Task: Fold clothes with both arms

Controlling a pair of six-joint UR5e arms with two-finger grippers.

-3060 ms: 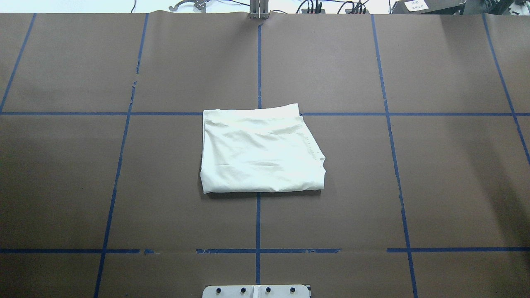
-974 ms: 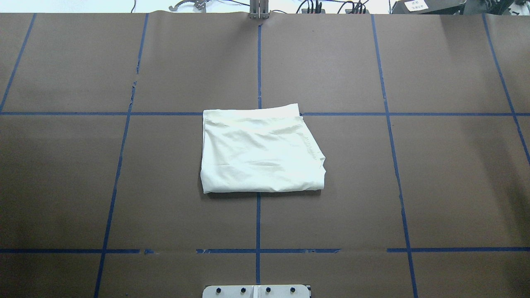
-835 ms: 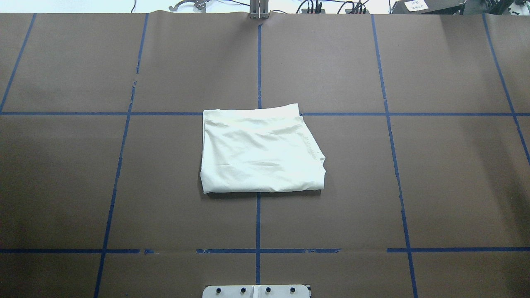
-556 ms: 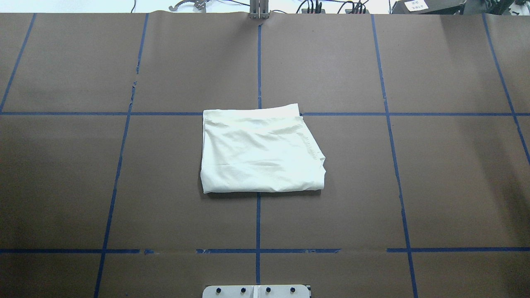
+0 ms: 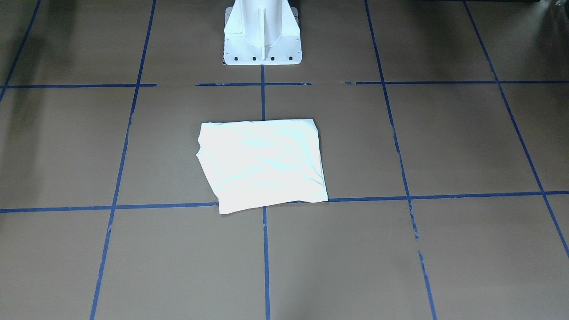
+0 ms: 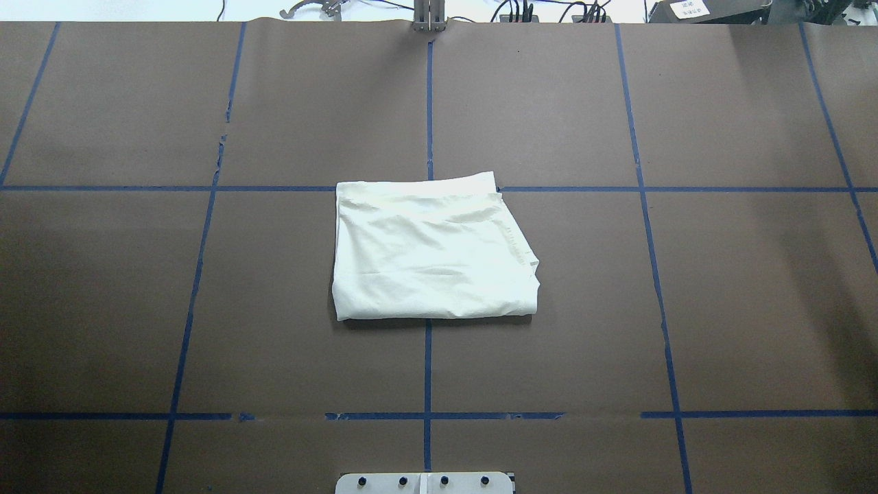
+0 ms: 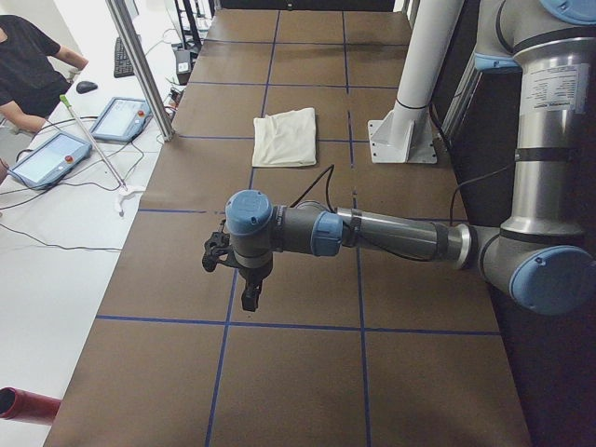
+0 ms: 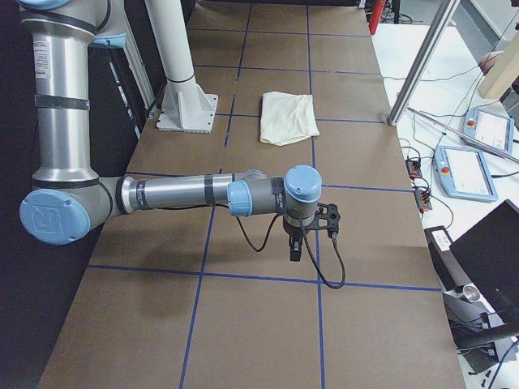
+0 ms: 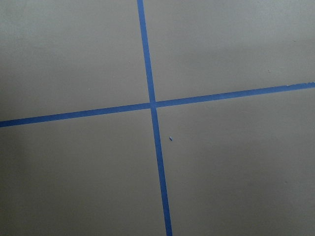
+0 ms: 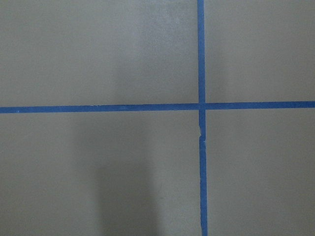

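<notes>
The clothes (image 6: 432, 250) are one pale cream shirt, folded into a rough square at the table's centre with only plain fabric showing. The shirt also appears in the front-facing view (image 5: 262, 164) and, small, in both side views (image 7: 287, 137) (image 8: 288, 117). My left arm reaches out low over the table's left end, well away from the shirt, its gripper (image 7: 250, 296) pointing down. My right gripper (image 8: 296, 247) hangs the same way over the right end. I cannot tell whether either is open or shut. Both wrist views show only brown table and blue tape.
The white pedestal (image 5: 262, 31) stands at the robot's side of the table behind the shirt. Blue tape lines (image 6: 428, 363) grid the brown surface. Teach pendants (image 7: 51, 156) (image 8: 466, 172) and cables lie on white side tables. A person (image 7: 28, 65) is across from the robot.
</notes>
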